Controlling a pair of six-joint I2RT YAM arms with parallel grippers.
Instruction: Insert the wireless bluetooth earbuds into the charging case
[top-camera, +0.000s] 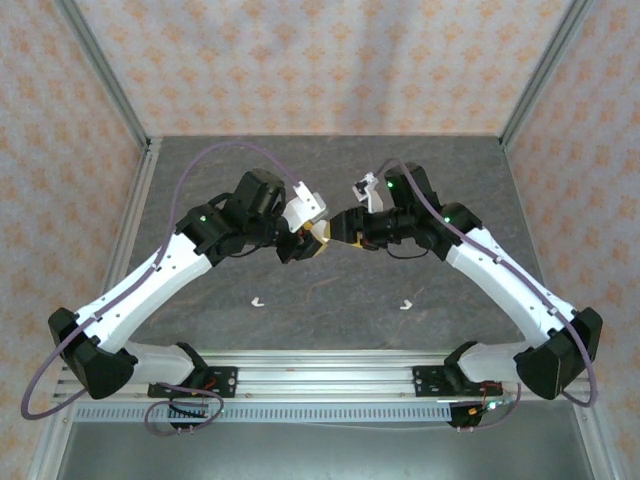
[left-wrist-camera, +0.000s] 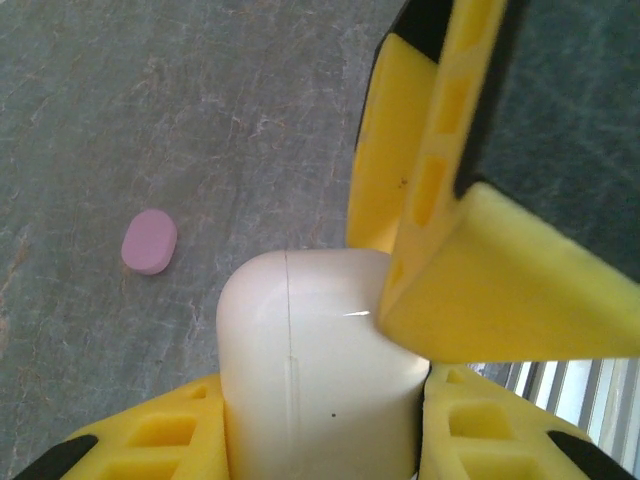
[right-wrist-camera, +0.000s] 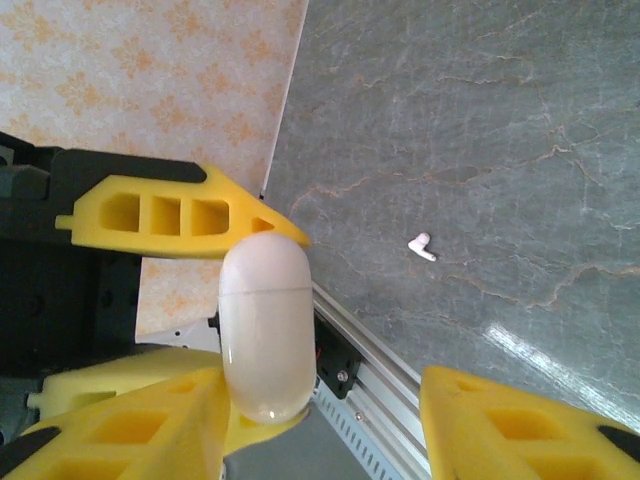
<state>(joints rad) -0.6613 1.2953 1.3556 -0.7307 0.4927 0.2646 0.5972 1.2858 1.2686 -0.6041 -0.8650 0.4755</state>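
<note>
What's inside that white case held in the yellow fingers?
The white case is closed, its lid seam showing, so the inside is hidden. The left gripper clamps it. Two white earbuds lie outside, on the table.

Each arm, left (top-camera: 150, 283) and right (top-camera: 505, 285), has white link shells with black joint housings and a black base. A purple cable (top-camera: 240, 148) trails along each. Small green lights (top-camera: 203, 213) glow near the wrists. The fingers (left-wrist-camera: 160, 440) are yellow plastic with rectangular cut-out pockets and black backing.
</note>
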